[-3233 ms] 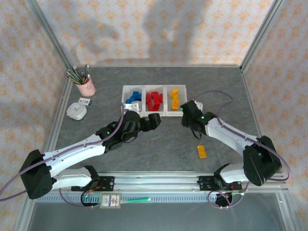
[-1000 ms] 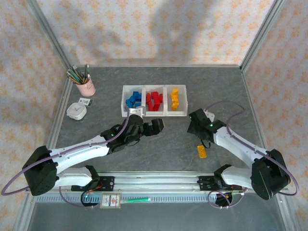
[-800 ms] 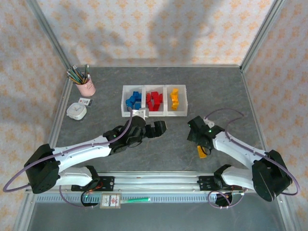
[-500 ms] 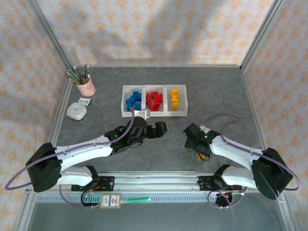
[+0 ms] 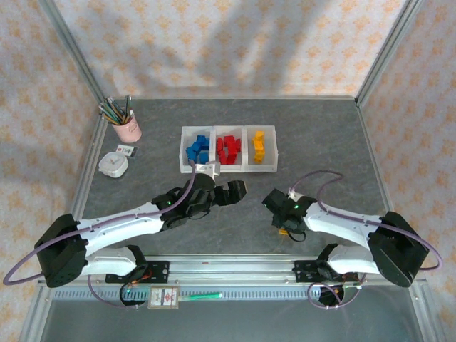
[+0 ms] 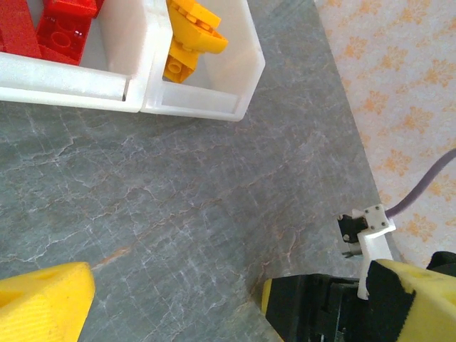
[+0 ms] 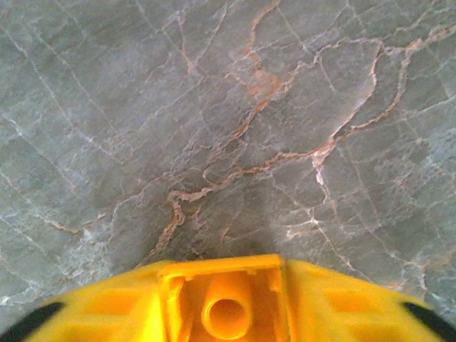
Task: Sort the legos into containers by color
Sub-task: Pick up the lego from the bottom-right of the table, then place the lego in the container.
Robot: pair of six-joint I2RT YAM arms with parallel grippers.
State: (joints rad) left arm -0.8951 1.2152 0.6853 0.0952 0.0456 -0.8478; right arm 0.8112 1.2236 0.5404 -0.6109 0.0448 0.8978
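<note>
- The right gripper (image 5: 285,228) hangs low over the table (image 5: 328,135), near the front rail, with its yellow fingers (image 7: 342,303) closed against both sides of an orange-yellow brick (image 7: 226,308).
- In the right wrist view the brick sits snug between the pads, and its hollow side with one round tube faces the camera. Below it is bare marbled table.
- I cannot tell the brick's long axis for certain. Only a small orange corner shows under the gripper in the top view.
- The containers (image 5: 228,169) stand as a row of three, far from this gripper and to its left.
- The right-end bin (image 5: 273,149) already holds orange-yellow pieces (image 5: 258,144), so I judge it to be the target. It lies far and slightly left of the held brick.
- The carry should therefore run away from the arm bases with a small drift left.
- Red pieces (image 5: 228,147) fill the middle bin and blue pieces (image 5: 197,148) the left one.
- The left gripper (image 5: 234,192) is spread wide and holds nothing. It sits just near the row, closer to the bins than the right gripper.
- The right gripper has the brick, so the drop falls to it. Its path to the end bin passes to the right of the left gripper.
</note>
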